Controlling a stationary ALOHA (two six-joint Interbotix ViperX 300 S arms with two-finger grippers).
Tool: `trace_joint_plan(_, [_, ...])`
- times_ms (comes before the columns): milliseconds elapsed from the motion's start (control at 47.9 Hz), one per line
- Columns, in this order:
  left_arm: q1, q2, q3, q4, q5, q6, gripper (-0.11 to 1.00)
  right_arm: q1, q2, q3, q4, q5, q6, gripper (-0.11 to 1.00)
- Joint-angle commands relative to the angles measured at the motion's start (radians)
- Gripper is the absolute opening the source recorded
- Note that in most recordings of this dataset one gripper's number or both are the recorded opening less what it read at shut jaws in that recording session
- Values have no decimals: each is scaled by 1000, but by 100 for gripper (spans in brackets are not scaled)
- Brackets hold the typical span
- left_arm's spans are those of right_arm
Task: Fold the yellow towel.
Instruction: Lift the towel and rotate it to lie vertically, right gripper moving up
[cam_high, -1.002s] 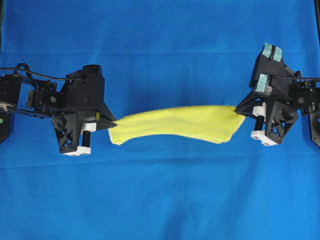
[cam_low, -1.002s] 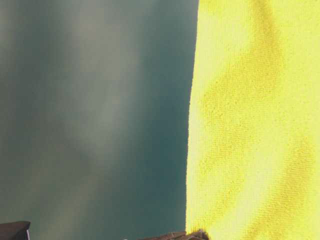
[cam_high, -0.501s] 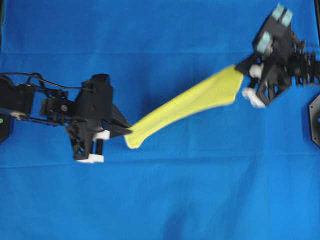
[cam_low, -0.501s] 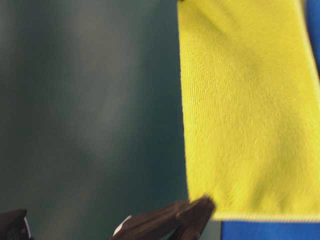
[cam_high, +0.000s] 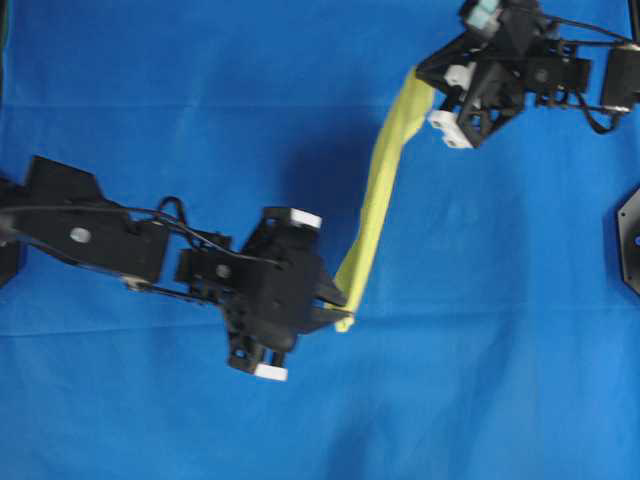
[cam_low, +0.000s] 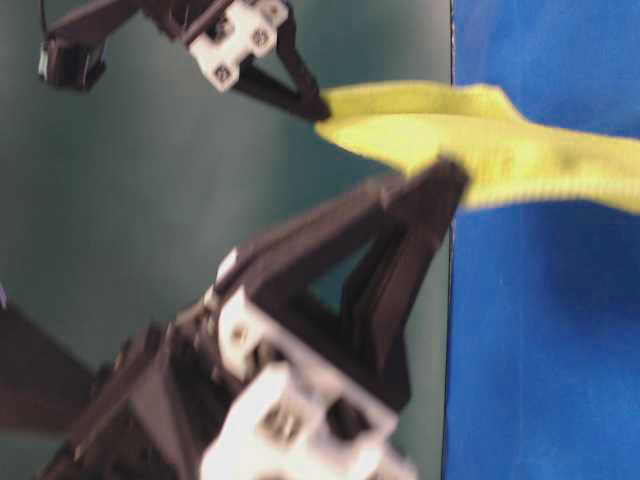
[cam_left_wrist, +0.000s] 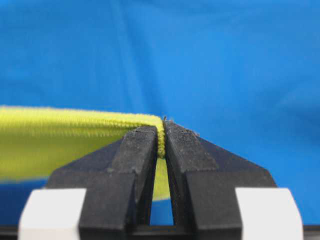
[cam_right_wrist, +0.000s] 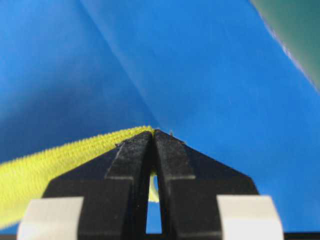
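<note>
Both arms swung round, so the yellow towel (cam_high: 378, 195) now hangs steeply diagonal instead of level.

Left gripper (cam_high: 343, 308) and right gripper (cam_high: 417, 72) each pinch one end above the blue cloth (cam_high: 500, 330); table-level view's blurry, mostly gripper.

I see the yellow towel (cam_left_wrist: 60, 135) as soft, fuzzy cloth with a ribbed stitched hem. My left gripper (cam_left_wrist: 161, 145) and right gripper (cam_right_wrist: 153, 145) look like matt black plastic, slightly grainy (with pale white blocks). The blue cloth (cam_high: 480, 350) beneath looks smooth and matt.
</note>
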Motion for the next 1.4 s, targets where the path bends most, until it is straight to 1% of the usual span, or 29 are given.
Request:
trace_joint_plan(0, [-66, 17, -63, -3, -8, 12, 5, -52, 29, -64, -12, -12, -25, 4])
trace_joint_plan(104, [-67, 46, -95, -3, -8, 12, 5, -52, 64, -101, -12, -18, -38, 4])
trace_joint_plan(209, [-67, 57, -103, -3, -11, 12, 5, -52, 80, -120, -12, -15, -41, 4])
trace_joint_plan(439, [-67, 67, -106, -3, -71, 11, 5, -54, 69, -104, -12, -9, -41, 4])
trace_joint_plan(564, [-67, 103, -137, -3, -124, 11, 5, -64, 38, -72, -12, 5, -43, 4])
trace_joint_plan(689, [-67, 176, -216, -3, -155, 14, 5, -86, -29, -9, -12, 25, -43, 4])
trace_joint_plan(856, [-58, 298, -377, -3, -156, 17, 5, -103, -163, 94, -12, 46, -44, 4])
trace_joint_plan(981, [-44, 374, -471, -3, -155, 17, 5, -104, -225, 138, -12, 75, -46, 4])
trace_joint_plan(1023, [-40, 390, -488, -3, -155, 15, 5, -104, -233, 150, -12, 83, -48, 4])
trace_joint_plan(1128, [-37, 414, -503, -5, -155, 12, 5, -104, -222, 175, -12, 81, -54, 4])
trace_joint_plan(1232, [-37, 413, -480, -5, -155, -5, 5, -104, -167, 175, -12, 60, -55, 4])
trace_joint_plan(1378, [-37, 374, -382, -6, -164, -15, 5, -104, -51, 137, -12, -20, -54, 4])
